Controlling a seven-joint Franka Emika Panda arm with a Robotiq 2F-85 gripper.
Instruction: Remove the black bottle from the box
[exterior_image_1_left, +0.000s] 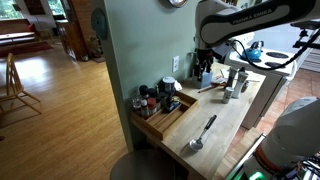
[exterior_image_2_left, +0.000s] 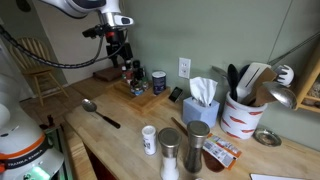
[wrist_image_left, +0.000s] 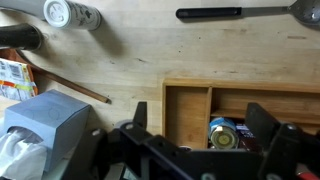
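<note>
Your table (exterior_image_2_left: 120, 140) is a long light-wood top along the green wall, and it's pretty crowded. The white arm (exterior_image_1_left: 240, 18) comes in from the top of both exterior views. It has dark lettering on it, reading FRANKA EMIKA.

The box (exterior_image_2_left: 143, 96) sits left of centre in an exterior view, up near the wall, and it's split into compartments. Right of it there's a blue tissue box (exterior_image_2_left: 200, 108), then a red and white crock (exterior_image_2_left: 240, 118) stuffed with kitchen utensils. A long spoon (exterior_image_2_left: 100, 112) lies on the table in front of the box.

Your pincer (exterior_image_2_left: 121, 58) hangs over the box wide open, gripping nothing. In the wrist view its fingers (wrist_image_left: 140, 112) are spread across the box's end.

Three shakers (exterior_image_2_left: 170, 155) and a printed packet (exterior_image_2_left: 222, 152) sit bottom centre, with print I can't make out.

In the wrist view one compartment holds a jar (wrist_image_left: 222, 132) with a blue and yellow label, text not legible. The black bottle (exterior_image_2_left: 133, 72) stands in the box among other dark jars, just below and beside the pincer.
</note>
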